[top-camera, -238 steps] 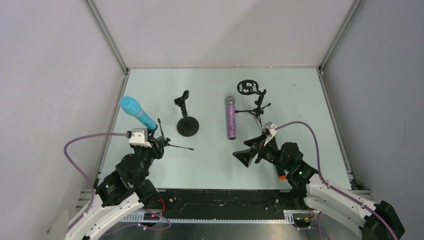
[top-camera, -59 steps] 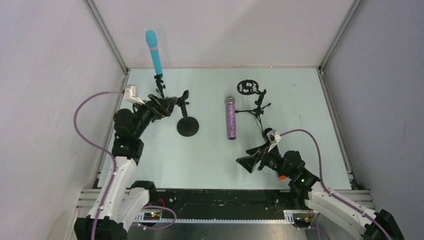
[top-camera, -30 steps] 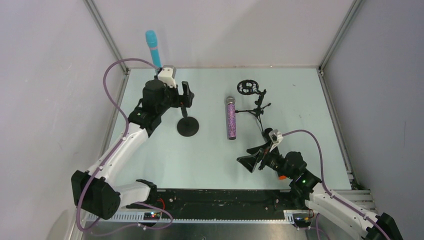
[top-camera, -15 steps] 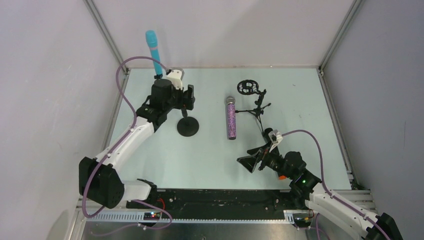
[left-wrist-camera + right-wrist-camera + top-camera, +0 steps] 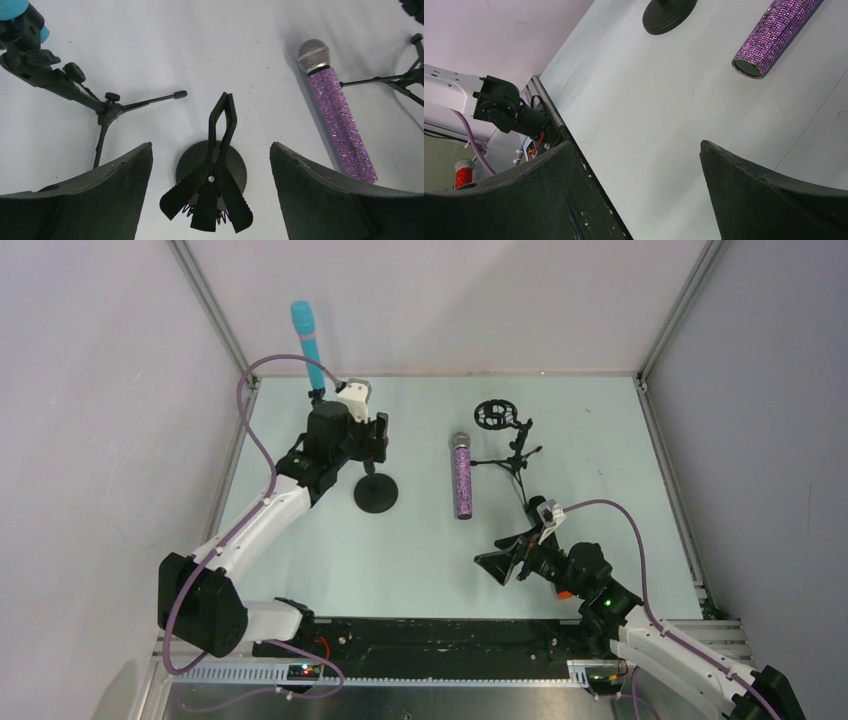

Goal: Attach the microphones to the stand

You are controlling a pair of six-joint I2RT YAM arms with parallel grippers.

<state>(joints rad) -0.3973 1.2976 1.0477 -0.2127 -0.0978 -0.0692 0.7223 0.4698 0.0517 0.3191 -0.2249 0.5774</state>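
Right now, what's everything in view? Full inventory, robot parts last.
blue microphone: 1, light blue, upright in a stand, far left
tripod stand: 1, black, holds the blue microphone
clip stand: 1, black, round base, centre-left, clip empty
purple microphone: 1, purple glitter with silver mesh head, lying flat mid-table
ring-holder stand: 1, black, far side just right of the purple microphone, empty
orange tip: 1, peeks out under the right arm, rest partly hidden
table: 1, pale
left gripper: 1, black, open, above the clip stand
right gripper: 1, black, open, near right, holding nothing
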